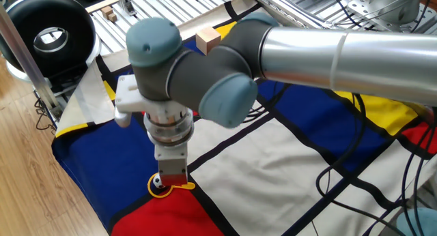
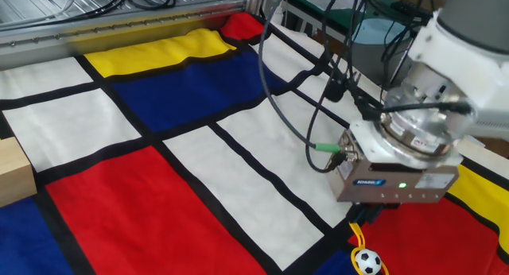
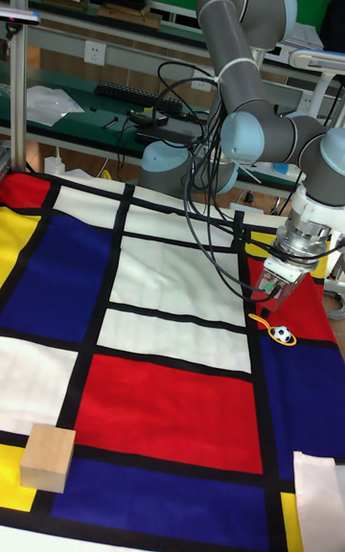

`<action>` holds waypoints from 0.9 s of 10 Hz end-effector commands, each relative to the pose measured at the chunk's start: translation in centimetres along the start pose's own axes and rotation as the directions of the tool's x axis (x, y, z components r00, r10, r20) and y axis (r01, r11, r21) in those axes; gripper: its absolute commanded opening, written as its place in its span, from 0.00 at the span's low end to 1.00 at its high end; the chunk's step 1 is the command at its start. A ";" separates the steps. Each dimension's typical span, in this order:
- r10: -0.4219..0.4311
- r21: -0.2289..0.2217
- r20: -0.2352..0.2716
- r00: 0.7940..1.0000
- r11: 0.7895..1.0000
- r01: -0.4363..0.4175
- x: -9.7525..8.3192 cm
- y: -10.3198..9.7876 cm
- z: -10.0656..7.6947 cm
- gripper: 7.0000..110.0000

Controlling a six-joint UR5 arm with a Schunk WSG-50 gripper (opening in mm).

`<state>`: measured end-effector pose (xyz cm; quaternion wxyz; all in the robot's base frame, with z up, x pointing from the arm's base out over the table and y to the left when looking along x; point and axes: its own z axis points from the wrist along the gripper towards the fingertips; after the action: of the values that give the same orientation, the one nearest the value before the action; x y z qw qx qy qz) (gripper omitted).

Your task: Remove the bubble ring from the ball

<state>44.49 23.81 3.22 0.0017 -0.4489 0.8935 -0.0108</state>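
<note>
Hand (image 3: 269, 301): above ring handle (image 3: 259, 320), jaw state unclear. Grip handle only, lift ring (image 2: 359, 247) straight off ball (image 2: 367, 261).

My body: grey tubes, blue-grey caps, black cables.

My arm (image 3: 244, 73) is showing smooth silver-grey tubes joined by rounded joints with pale blue-grey caps (image 1: 153, 39). A ribbed metal wrist ring (image 2: 417, 136) is sitting above my boxy grey gripper (image 2: 375, 215), which is glowing a small green light (image 2: 402, 184). Black cables (image 2: 298, 108) are trailing from my wrist, one with a green plug.
</note>
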 end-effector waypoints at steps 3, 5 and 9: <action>-0.007 -0.013 0.013 1.000 1.000 0.007 0.1 0.7 1.5 0.15; -0.009 -0.021 0.000 1.000 1.000 0.009 0.6 1.5 2.0 0.15; 0.017 -0.011 -0.016 1.000 1.000 -0.018 0.9 1.9 1.9 0.15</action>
<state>42.92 23.84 1.33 -0.0049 -0.4510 0.8924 -0.0152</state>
